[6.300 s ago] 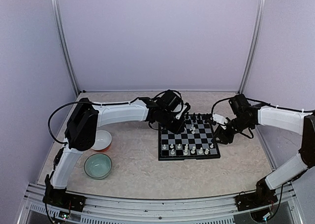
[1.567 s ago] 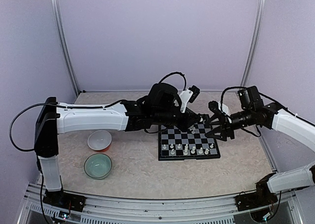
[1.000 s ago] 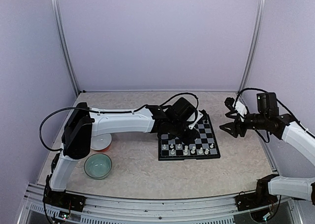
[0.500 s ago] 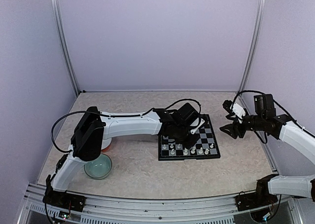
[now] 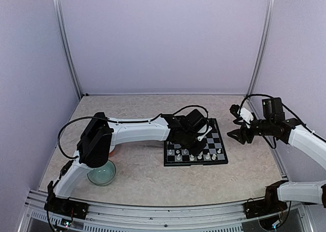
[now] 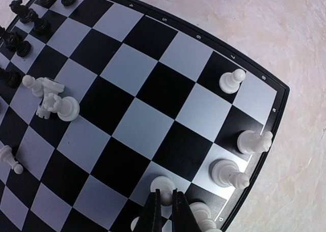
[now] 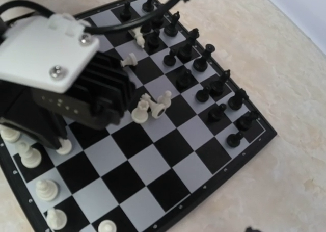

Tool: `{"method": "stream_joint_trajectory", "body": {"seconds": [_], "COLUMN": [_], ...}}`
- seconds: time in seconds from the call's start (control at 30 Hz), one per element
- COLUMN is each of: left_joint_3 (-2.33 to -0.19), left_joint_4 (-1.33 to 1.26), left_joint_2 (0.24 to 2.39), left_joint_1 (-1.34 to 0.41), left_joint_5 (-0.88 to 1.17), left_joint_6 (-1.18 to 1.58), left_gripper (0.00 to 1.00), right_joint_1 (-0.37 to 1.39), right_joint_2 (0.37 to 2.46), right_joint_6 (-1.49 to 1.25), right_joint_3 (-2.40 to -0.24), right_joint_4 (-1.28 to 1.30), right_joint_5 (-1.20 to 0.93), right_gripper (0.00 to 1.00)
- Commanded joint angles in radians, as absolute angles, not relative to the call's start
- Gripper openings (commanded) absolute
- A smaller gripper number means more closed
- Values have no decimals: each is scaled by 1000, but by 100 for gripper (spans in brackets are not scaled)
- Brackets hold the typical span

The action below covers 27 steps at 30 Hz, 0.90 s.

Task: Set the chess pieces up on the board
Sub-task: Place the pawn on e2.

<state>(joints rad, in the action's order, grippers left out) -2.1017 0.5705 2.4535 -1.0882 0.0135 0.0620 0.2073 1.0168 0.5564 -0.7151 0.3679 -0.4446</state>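
Pinching a white pawn (image 6: 162, 183) in closed jaws, the left gripper (image 6: 164, 196) sits at the bottom centre of its wrist view, over the board (image 6: 147, 79). In the top view, the right gripper (image 5: 234, 135) hovers right of the board, jaws spread and empty.

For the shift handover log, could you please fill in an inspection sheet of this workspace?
Surface: beige marbled table, no damage seen.
Job's things: board flat; black chess pieces ranked far side, white chess pieces near side; toppled white pieces mid-board.
Clutter: pale green bowl left of board.
Pincers: left pincer shut, low at the white row; right pincer open, empty, right of board.
Cables: black cable loops on both arms.
Surroundings: lilac walls, metal posts.
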Motion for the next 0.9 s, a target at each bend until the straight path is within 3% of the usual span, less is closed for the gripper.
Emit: {"method": "stream_joint_trajectory", "body": {"seconds": [0.0,0.57,0.87], "left_joint_3": [-2136,-2138,-2128], "left_joint_4": [582,590,551], "left_joint_2": [2477,2466,2398], "left_joint_1": [-1090,-1091,-1086], "left_joint_5": [3,3,-95], "left_joint_6": [60,64,57], "left_gripper": [7,21,25], "right_joint_1": [206,209,209], "right_joint_2": [1022,1035,1030], "right_joint_6": [561,561,567], "right_joint_3": [-709,-713,-716], "right_joint_4": [376,390,381], "right_joint_5": [-460,-475,-477], "right_gripper": [68,68,66]}}
